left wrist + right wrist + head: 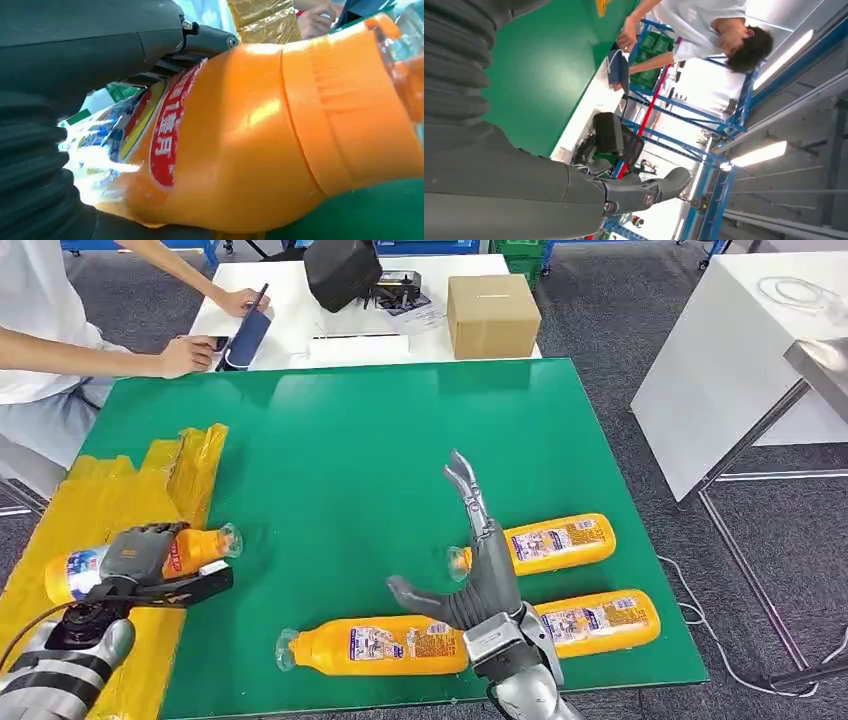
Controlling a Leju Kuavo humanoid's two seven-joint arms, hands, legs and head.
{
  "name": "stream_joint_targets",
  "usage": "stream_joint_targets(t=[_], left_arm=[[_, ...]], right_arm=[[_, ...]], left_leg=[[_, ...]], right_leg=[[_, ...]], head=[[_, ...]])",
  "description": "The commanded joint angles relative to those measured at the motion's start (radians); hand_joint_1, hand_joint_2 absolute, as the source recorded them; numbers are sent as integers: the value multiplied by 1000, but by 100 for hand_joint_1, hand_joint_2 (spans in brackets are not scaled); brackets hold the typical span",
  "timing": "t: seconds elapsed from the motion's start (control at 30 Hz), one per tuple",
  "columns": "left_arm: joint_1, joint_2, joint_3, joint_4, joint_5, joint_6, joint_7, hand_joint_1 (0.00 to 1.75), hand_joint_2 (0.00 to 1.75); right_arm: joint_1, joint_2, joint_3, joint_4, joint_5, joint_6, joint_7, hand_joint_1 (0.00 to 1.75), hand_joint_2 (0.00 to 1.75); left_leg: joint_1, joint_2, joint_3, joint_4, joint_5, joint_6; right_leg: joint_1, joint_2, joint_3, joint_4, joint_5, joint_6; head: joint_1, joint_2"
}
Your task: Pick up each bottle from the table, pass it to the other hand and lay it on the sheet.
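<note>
At the near left, the left hand point(140, 555) grips an orange bottle point(130, 560) around its label, holding it over the yellow sheet point(110, 490) with the cap end reaching toward the green counter point(330, 430); in the left wrist view the fingers point(200, 42) wrap over the label of this bottle point(250, 135). The step in hand looks like laying it down: it should go lower and flat onto the sheet before the fingers let go, with the cap end staying just past the sheet's edge, over the green. The right hand point(475, 570) is spread and holds nothing, hovering between three bottles: one near the front edge point(375, 645), one to its right point(600, 620), one just beyond point(555, 543). The nearest bottle lies close to the counter's front edge, so a push could tip it off. Farther back the green surface lies open, giving room to swing. Beyond it a cardboard box point(492, 315) sits on a white table, where a person's hands point(190, 355) rest.
</note>
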Motion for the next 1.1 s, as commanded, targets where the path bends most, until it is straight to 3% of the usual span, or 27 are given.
stream_joint_targets(t=[0.03, 0.37, 0.4, 0.47, 0.53, 0.6, 0.67, 0.77, 0.9, 1.1], left_arm=[[90, 18, -8, -52, 94, -9, -48, 0, 175], [189, -17, 47, -194, 243, 32, -128, 0, 175], [209, -65, 94, -233, 270, 146, -157, 0, 175], [220, -83, 99, -250, 259, 150, -157, 0, 175], [248, -190, 193, -326, 387, 268, -237, 0, 175], [270, -251, 227, -404, 482, 292, -299, 0, 175], [276, -255, 226, -419, 479, 293, -298, 0, 175], [297, -325, 276, -502, 604, 347, -395, 0, 175], [303, -333, 273, -523, 601, 349, -393, 0, 175], [299, -396, 278, -620, 800, 305, -473, 0, 175]], right_arm=[[-22, -24, -1, 56, 2, 0, 6, 0, 175], [-54, -72, 52, 105, 138, 31, 97, 0, 175], [-62, -85, 73, 117, 181, 54, 129, 0, 175], [-59, -82, 73, 120, 183, 54, 130, 0, 175], [-68, -105, 106, 134, 255, 83, 174, 0, 175], [-74, -118, 128, 153, 289, 100, 185, 0, 175], [-74, -117, 132, 160, 289, 101, 186, 0, 175], [-82, -128, 161, 182, 318, 114, 192, 0, 175], [-80, -126, 165, 188, 318, 115, 192, 0, 175], [-120, -162, 235, 246, 365, 147, 208, 0, 175]], left_leg=[[1, 5, 4, -2, -1, 0], [0, 3, 2, -1, -1, 0], [0, 2, 2, -1, -1, 0], [0, 1, 2, -2, 0, 0], [0, 0, 2, -1, 0, 0], [0, -1, 1, -1, 0, 1], [1, -1, 0, 0, -1, 1], [0, 1, -1, 0, -1, 0], [0, 0, 0, 0, -1, 0], [1, 0, -1, 1, -1, 0]], right_leg=[[1, 3, 3, -3, 0, -2], [0, 1, 3, -2, 0, -1], [0, 1, 2, -2, 0, -1], [-1, 0, 2, -3, 0, -1], [0, -1, 2, -3, 0, -1], [0, -3, 2, -3, 0, -1], [0, -2, 2, -3, 0, -1], [0, 0, 0, -2, 0, -1], [1, -1, 1, -3, 0, -2], [1, -1, 0, -2, 0, -1]], head=[[0, 0], [0, 0], [0, 0], [0, 0], [0, 0], [0, 0], [0, 0], [0, 0], [0, 0], [0, 0]])
